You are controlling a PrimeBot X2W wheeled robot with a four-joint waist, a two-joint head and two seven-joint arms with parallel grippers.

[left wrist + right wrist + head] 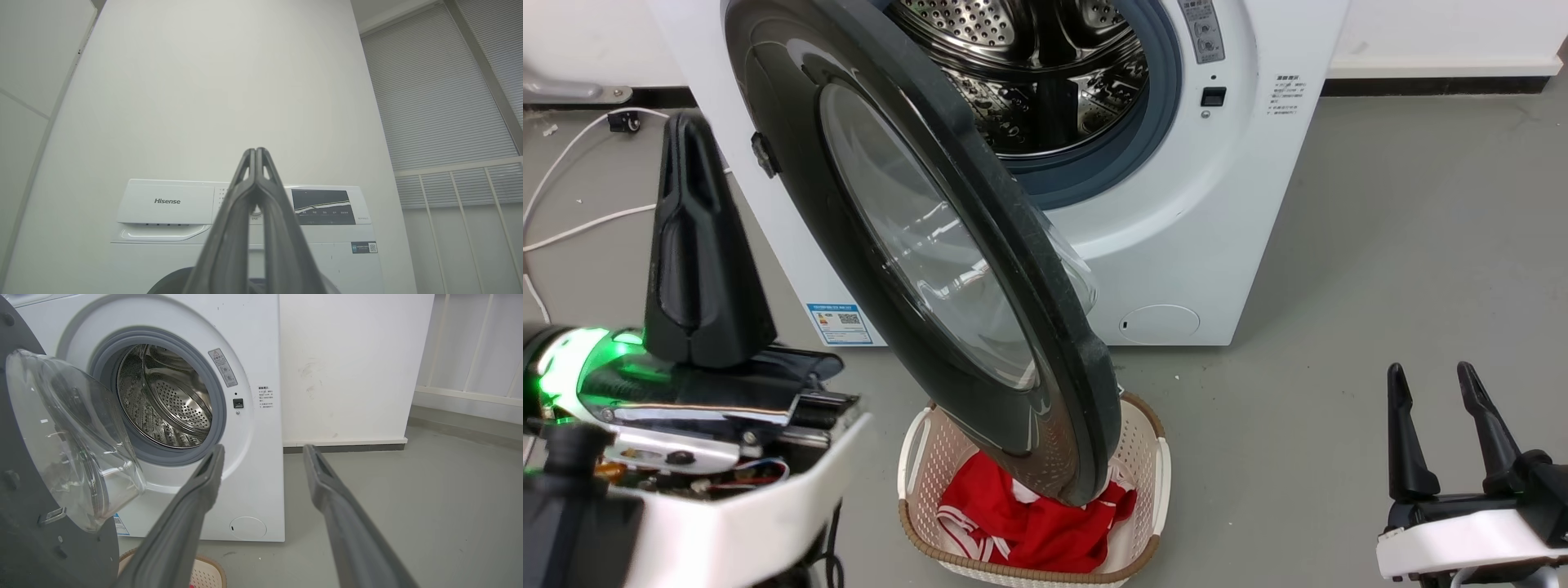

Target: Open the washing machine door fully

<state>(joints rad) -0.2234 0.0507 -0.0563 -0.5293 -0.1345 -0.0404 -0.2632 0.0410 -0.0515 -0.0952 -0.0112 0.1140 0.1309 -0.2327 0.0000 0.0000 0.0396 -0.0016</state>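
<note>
The white washing machine (1225, 212) stands ahead with its steel drum mouth exposed. Its round black door (849, 245), with a clear glass bowl (931, 245), is swung out toward me, edge-on across the middle of the head view. The right wrist view shows the door's inner side (24, 522) and bulging glass (69, 437) at the left, and the machine (261, 482). My left gripper (686, 122) is shut and empty, left of the door and apart from it; the left wrist view shows its fingertips (256, 152) pressed together before the machine's panel (167, 204). My right gripper (1433, 376) is open at the lower right, fingers (204, 486) spread.
A cream laundry basket (915, 457) holding red clothes (1029, 523) sits on the grey floor under the door's lower edge. White cables (572, 220) lie on the floor at the left. Open floor lies to the machine's right.
</note>
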